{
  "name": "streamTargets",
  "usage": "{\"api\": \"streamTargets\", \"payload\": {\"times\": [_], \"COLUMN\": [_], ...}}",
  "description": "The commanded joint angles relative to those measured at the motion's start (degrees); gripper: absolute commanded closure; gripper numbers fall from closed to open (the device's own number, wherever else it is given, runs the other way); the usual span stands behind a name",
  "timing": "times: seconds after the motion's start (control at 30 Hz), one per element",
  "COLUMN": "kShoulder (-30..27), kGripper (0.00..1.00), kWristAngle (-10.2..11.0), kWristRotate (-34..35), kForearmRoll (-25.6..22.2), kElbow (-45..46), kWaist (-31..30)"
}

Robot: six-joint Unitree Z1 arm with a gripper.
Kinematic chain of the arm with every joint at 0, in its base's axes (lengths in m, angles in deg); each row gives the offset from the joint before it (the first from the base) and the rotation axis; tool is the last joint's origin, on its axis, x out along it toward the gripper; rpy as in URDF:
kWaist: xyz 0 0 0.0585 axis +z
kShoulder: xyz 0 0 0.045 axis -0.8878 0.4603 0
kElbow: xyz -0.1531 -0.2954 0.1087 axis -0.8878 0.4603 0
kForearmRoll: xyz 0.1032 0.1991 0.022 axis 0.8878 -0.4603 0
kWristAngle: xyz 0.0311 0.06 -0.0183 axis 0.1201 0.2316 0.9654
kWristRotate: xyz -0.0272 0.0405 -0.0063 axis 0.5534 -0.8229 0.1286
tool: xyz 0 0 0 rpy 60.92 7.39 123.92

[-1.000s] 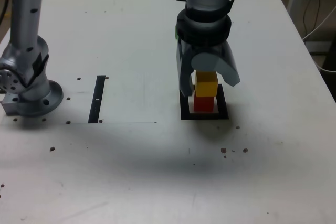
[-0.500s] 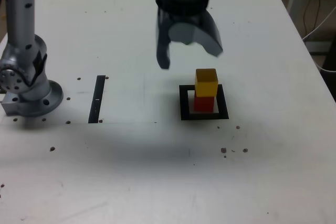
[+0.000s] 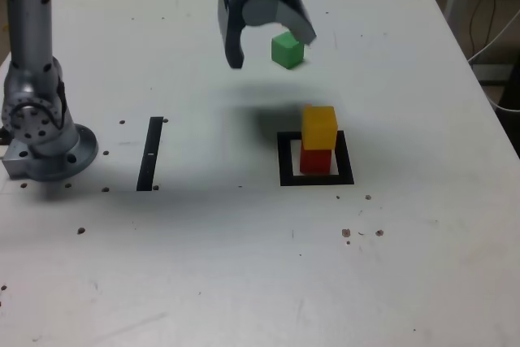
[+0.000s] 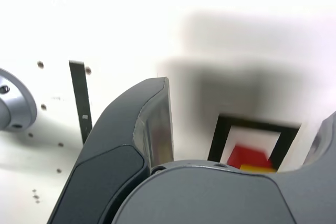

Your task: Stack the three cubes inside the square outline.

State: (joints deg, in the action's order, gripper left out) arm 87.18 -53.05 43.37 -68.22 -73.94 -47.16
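Exterior view shows 1 green cube (image 3: 288, 50); wrist view doesn't.

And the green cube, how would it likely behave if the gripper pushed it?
The green cube would probably slide rather than roll, given its flat faces. Its solid, sharp-edged shape suggests it would stay stiff when squeezed.

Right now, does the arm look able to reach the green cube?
Probably yes: the jaws stand open and empty, and the green cube lies apart from the stack, with nothing against it.
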Motion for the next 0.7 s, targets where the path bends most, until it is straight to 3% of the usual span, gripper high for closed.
{"api": "streamTargets", "payload": {"times": [0.0, 0.37, 0.5, 0.67], "kShoulder": [-1.2, -2.0, -0.8, 2.7], "kGripper": [0.01, 0.0, 0.0, 0.0], "kWristAngle": [0.7, 1.7, 2.7, 2.1], "kWristRotate": [-0.2, -1.3, -1.6, -1.5], "kForearmRoll": [0.8, 6.8, 6.6, 5.5], "kElbow": [0.0, -1.5, -3.2, -6.0], "kWaist": [1.3, 8.9, 10.1, 10.2]}}
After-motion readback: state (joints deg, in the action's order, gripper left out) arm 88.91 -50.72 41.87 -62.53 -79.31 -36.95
